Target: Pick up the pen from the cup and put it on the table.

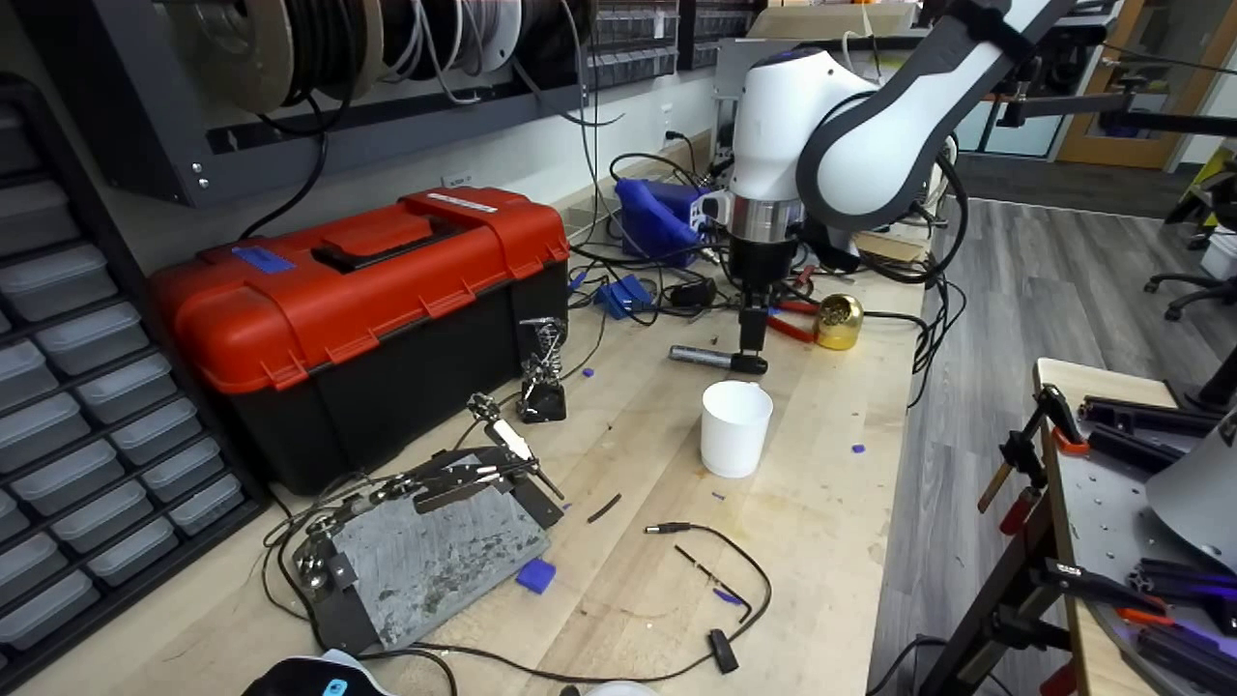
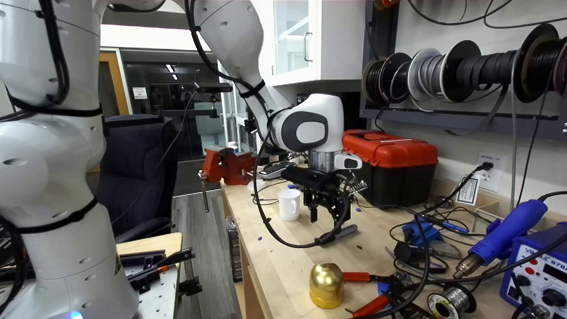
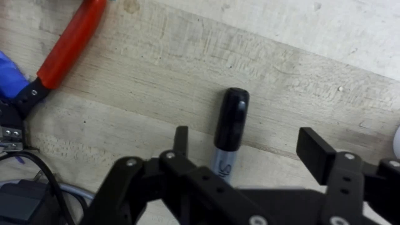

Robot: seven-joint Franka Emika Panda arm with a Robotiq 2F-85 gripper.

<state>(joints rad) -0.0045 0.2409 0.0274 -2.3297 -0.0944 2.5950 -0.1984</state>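
Observation:
The pen, grey with a black cap, lies flat on the wooden table in both exterior views (image 1: 703, 357) (image 2: 347, 231), outside the cup. In the wrist view the pen (image 3: 232, 120) shows its cap; its lower body is hidden behind a finger. My gripper (image 1: 752, 340) is low over the pen. In the wrist view the gripper (image 3: 243, 140) has its fingers wide apart, with the pen between and below them, and no grip on it shows. The white cup (image 1: 736, 430) (image 2: 289, 205) stands upright beside the pen; only its edge (image 3: 397, 142) shows in the wrist view. The table (image 1: 821, 483) is wooden.
A red and black toolbox (image 1: 387, 280) stands along the wall. A gold tip cleaner (image 2: 326, 285) and red-handled pliers (image 3: 72, 47) lie near the gripper. Cables and a blue heat gun (image 2: 509, 237) are on the wall side. A grey plate tool (image 1: 435, 551) lies beyond the cup.

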